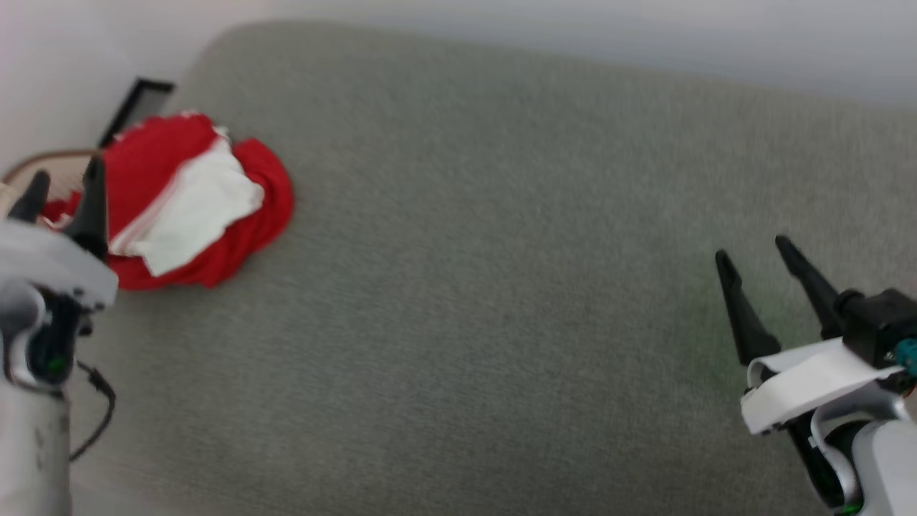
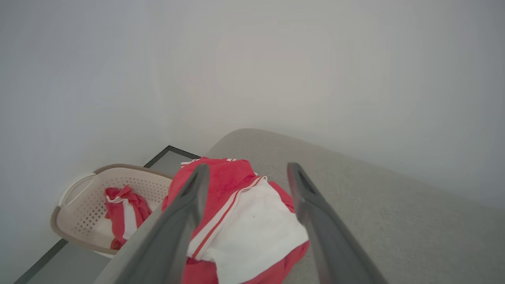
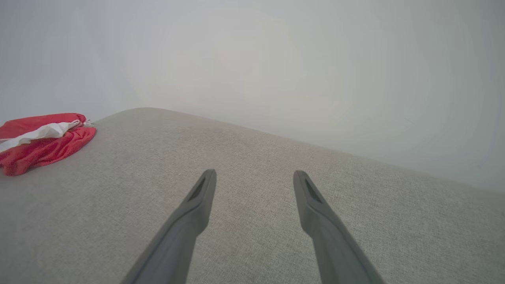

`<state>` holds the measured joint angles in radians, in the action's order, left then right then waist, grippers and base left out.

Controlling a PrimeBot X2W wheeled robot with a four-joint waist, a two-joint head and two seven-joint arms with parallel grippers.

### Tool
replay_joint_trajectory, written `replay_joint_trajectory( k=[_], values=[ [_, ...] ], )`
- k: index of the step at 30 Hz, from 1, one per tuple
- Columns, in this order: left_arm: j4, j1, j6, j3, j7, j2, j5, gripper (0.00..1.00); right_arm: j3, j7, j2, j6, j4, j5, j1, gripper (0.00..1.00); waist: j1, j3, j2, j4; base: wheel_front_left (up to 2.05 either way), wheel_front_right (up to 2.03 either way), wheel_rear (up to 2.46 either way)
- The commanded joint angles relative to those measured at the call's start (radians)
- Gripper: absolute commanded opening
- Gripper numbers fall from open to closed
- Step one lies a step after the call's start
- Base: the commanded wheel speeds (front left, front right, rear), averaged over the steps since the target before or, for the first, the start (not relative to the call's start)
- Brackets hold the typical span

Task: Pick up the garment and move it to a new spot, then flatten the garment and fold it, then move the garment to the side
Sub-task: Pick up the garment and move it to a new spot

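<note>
The garment [image 1: 193, 208], a red T-shirt with a white sleeve on top, lies crumpled at the far left of the grey cushioned surface [image 1: 501, 287]. My left gripper [image 1: 63, 188] hovers at its left edge, open and empty. In the left wrist view the garment [image 2: 244, 225] lies just past my open left gripper [image 2: 246, 171]. My right gripper [image 1: 752, 254] stands open over bare cushion at the right, far from the shirt. From the right wrist view the garment [image 3: 39, 140] is a low red heap at the far left, beyond the open right gripper [image 3: 254, 175].
A beige perforated laundry basket [image 2: 79, 221] sits on the floor beside the cushion's left end, with red-and-white clothing [image 2: 122, 213] inside. A dark-framed panel [image 1: 136, 107] lies by the white wall. The wall runs close behind the cushion's far edge.
</note>
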<state>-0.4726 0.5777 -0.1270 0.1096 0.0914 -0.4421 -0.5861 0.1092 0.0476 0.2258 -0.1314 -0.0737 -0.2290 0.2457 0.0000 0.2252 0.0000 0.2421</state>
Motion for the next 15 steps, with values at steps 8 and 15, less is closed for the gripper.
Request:
replay_joint_trajectory(
  k=[8,15],
  values=[
    [-0.274,0.223,-0.004,-0.111,0.147,-0.066,-0.077,1.0,-0.027,-0.045,0.018,0.001,0.099,0.035,0.039,1.0,0.0,0.241,0.0,-0.099,0.0,0.0,0.0],
    [-0.544,0.37,-0.005,-0.144,0.252,-0.095,-0.094,1.0,-0.049,-0.079,0.025,0.001,0.176,0.047,0.042,1.0,0.0,0.295,0.0,-0.127,0.0,0.0,0.0]
  ],
)
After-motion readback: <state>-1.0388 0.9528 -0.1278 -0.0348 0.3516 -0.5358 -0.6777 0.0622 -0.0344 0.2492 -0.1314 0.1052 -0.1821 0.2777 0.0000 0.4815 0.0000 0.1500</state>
